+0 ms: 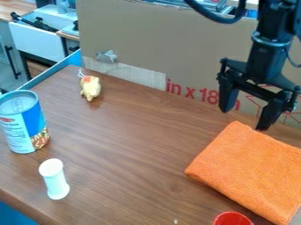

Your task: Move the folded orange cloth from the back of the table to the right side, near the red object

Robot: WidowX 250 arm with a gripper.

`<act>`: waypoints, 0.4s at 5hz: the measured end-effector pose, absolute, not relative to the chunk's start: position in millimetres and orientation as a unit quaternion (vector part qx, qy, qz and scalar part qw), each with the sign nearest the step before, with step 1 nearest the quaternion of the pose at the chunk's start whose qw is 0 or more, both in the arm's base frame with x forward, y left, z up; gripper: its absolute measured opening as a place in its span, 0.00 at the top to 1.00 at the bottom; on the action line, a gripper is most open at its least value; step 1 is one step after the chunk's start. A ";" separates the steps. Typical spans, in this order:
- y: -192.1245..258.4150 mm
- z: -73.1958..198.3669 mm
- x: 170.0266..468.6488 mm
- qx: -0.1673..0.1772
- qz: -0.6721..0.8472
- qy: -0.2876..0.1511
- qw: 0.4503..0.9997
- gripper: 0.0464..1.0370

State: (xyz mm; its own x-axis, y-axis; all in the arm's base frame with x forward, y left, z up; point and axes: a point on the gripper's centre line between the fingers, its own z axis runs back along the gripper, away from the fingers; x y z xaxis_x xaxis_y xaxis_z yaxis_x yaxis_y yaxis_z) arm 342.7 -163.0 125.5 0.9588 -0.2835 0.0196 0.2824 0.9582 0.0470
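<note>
On the table [135,145], read as a clock, one opened can [20,136] stands at 9, one white shaker [55,180] between 7 and 8, one small yellow figure [90,89] at 10 and, cut off at 5, perhaps one red cup [233,219], while a cardboard sheet [176,48] walls off 12. One folded orange cloth [250,169] lies at 4, long axis running 10-to-4, just below the gripper [246,118], whose fingers hang apart

The robot arm [271,46] is black, with a thick dark cable [217,17]. Its end effector [244,118] has two blocky, tapering black fingers [269,115].
</note>
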 end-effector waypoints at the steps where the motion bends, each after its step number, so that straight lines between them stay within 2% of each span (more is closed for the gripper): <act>1: -152.4 144.5 330.9 0.046 -0.140 -0.001 0.989 0.04; 2: -151.7 147.3 330.1 0.046 -0.139 -0.003 0.989 0.04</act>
State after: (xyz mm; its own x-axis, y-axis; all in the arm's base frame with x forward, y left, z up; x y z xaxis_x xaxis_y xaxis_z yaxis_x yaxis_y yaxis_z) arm 330.1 -151.7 147.3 0.9616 -0.2745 -0.0068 0.2740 0.9574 0.0914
